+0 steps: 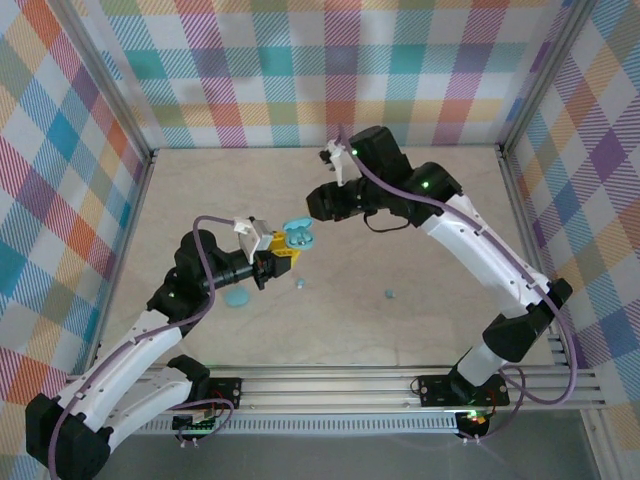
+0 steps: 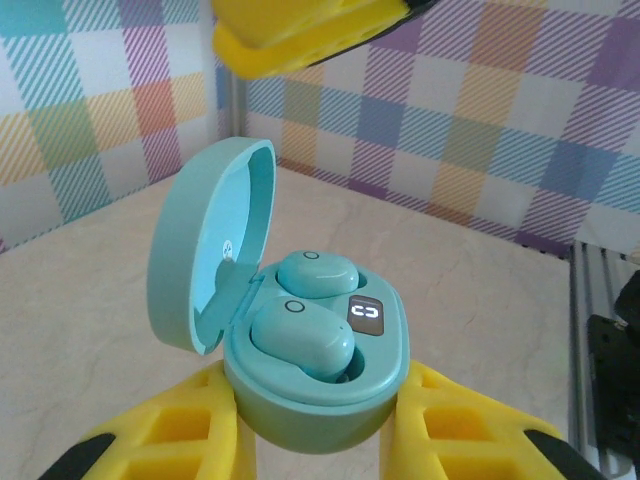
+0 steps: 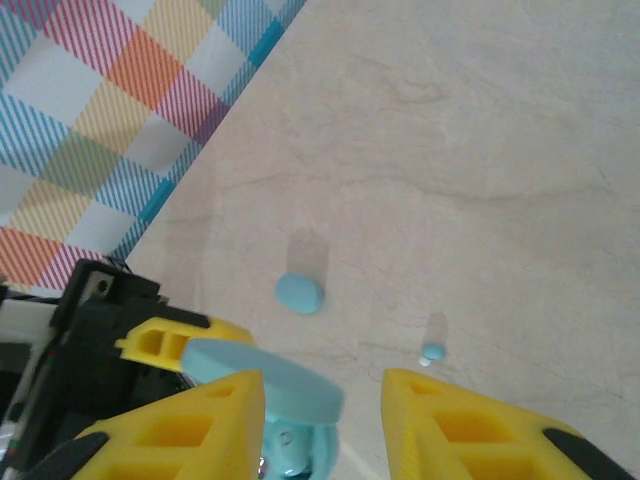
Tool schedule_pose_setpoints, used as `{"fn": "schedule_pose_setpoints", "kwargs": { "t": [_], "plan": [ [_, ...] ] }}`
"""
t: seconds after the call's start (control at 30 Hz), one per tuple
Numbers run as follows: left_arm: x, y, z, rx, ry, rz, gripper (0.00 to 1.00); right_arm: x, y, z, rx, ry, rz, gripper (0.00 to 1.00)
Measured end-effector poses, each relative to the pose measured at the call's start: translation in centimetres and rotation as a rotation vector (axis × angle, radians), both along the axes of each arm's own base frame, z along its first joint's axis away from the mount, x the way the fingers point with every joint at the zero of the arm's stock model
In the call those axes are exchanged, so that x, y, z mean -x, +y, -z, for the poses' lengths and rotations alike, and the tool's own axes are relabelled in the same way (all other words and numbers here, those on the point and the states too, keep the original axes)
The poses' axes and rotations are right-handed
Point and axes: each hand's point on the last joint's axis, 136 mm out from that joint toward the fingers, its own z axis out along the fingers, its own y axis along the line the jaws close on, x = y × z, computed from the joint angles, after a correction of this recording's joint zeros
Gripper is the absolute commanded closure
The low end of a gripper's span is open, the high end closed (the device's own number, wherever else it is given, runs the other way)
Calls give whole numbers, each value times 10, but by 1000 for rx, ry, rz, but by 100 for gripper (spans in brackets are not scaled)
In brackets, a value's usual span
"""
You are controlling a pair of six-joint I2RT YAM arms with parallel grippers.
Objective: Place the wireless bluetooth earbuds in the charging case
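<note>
**Pale-blue plastic: small, hard, likely slippery**

The left hand (image 1: 283,252) pinches the open charging case (image 2: 330,400) at its base, with two earbuds (image 2: 300,340) seated inside. The right hand (image 3: 320,385) hovers just above, parted and empty. A loose earbud (image 1: 298,285) lies near the left hand on the smooth, pale surface (image 1: 389,240). It is probably featherweight and best nipped across its widest part. Plaid walls (image 1: 300,70) enclose everything.

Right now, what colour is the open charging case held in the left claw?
Pale teal-blue charging case, seen best in the left wrist view.
</note>
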Motion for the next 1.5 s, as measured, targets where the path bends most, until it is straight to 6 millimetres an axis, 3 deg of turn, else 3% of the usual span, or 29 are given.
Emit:
{"fn": "schedule_pose_setpoints", "kwargs": {
  "t": [0.2, 0.37, 0.5, 0.63, 0.83, 1.0, 1.1, 1.23, 1.5],
  "plan": [
    [2, -15, 1, -19, 32, 67, 100, 0, -3, 2, -17, 37, -11, 63],
    [5, -25, 6, -38, 58, 103, 100, 8, 1, 18, -14, 96, -46, 64],
    [5, -26, 10, -49, 76, 104, 100, 12, 3, 30, -22, 130, -65, 65],
    [2, -25, 12, -55, 79, 88, 100, 22, 0, 31, -47, 146, -82, 72],
    [-3, -24, 7, -45, 54, 63, 100, 38, -8, 33, -58, 168, -95, 73],
    [-6, -23, 1, -32, 34, 51, 100, 40, -18, 27, -81, 166, -65, 67],
    [-7, -23, 0, -27, 30, 41, 100, 32, -33, 23, -134, 175, 2, 58],
    [-9, -23, -3, -18, 23, 32, 100, 22, -47, 26, -238, 234, 76, 52],
    [-9, -23, -3, -9, 39, 30, 100, 23, -29, 23, -360, 341, 35, 43]
  ]
}}
